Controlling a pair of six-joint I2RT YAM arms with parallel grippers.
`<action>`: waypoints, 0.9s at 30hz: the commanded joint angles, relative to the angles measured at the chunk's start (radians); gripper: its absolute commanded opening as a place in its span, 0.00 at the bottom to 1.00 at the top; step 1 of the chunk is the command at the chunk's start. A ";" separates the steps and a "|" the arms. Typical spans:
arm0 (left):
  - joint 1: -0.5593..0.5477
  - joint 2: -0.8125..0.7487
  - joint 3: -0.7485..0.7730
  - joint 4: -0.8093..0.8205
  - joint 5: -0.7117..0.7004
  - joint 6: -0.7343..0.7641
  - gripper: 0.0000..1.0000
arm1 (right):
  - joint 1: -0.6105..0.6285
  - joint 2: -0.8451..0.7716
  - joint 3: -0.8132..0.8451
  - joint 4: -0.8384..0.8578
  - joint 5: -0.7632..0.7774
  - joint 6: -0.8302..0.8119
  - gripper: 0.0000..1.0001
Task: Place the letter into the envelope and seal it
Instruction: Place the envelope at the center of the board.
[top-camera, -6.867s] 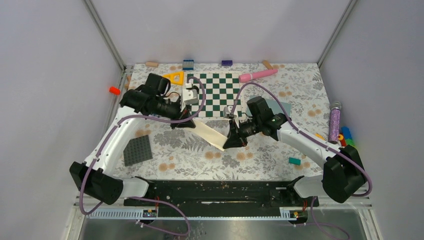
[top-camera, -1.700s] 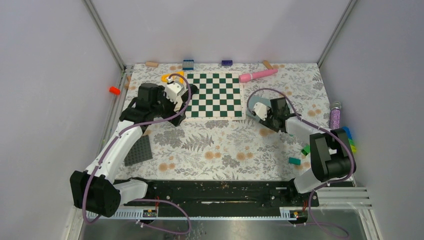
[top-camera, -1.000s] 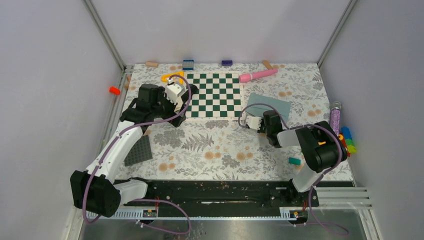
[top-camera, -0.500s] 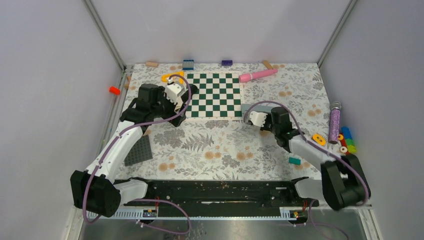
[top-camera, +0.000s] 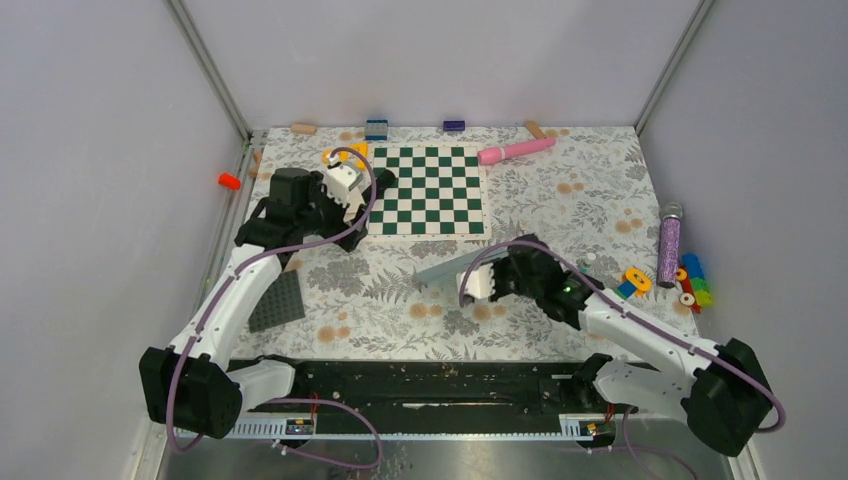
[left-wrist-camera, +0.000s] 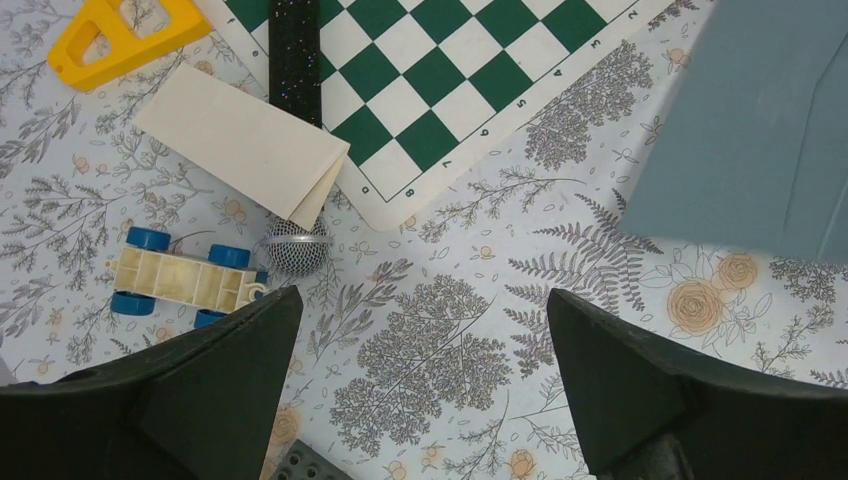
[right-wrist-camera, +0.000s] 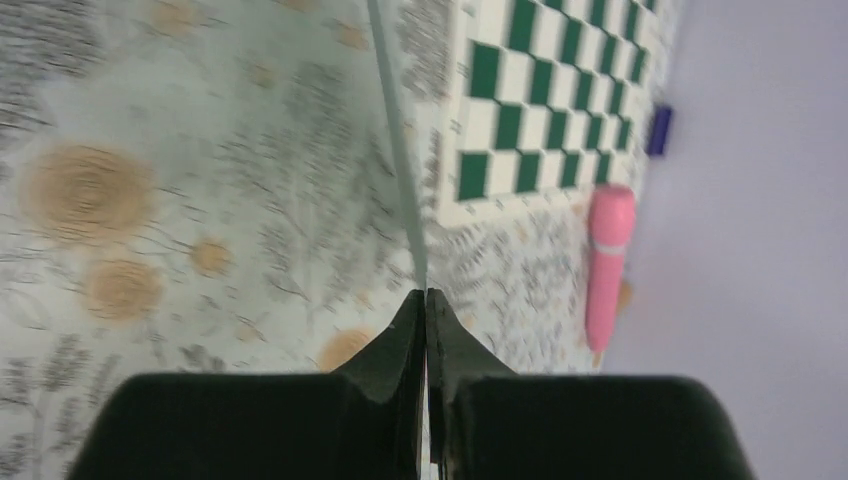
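The right pincer (right-wrist-camera: 425, 295) is pinched tight on one edge of the envelope (top-camera: 447, 268). It's holding it up off the surface (top-camera: 400, 310) near the middle, just in front of the board (top-camera: 430, 190). From above the envelope looks like a thin, tilted grey-green strip. In the right wrist view it's edge-on, just a thin line running away from the fingertips.

The left pincer (left-wrist-camera: 425, 400) is spread wide with nothing in it, hovering by the board's left side. Right under it the letter (left-wrist-camera: 240, 140) lies folded, cream side up, with one corner at the board's edge. It looks like it's draped across a black glittery toy mic (left-wrist-camera: 295, 50). Close by are a yellow triangle (left-wrist-camera: 100, 35) and a little toy car (left-wrist-camera: 185, 280) with blue wheels.
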 joint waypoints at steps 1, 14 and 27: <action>0.023 -0.035 -0.017 0.049 0.031 0.010 0.99 | 0.121 0.052 -0.063 0.028 -0.026 -0.103 0.00; 0.044 -0.025 -0.019 0.046 0.066 0.016 0.99 | 0.288 0.092 -0.130 0.014 0.142 -0.392 0.00; 0.058 -0.023 -0.023 0.040 0.071 0.020 0.99 | 0.319 0.372 0.029 0.146 0.301 -0.588 0.00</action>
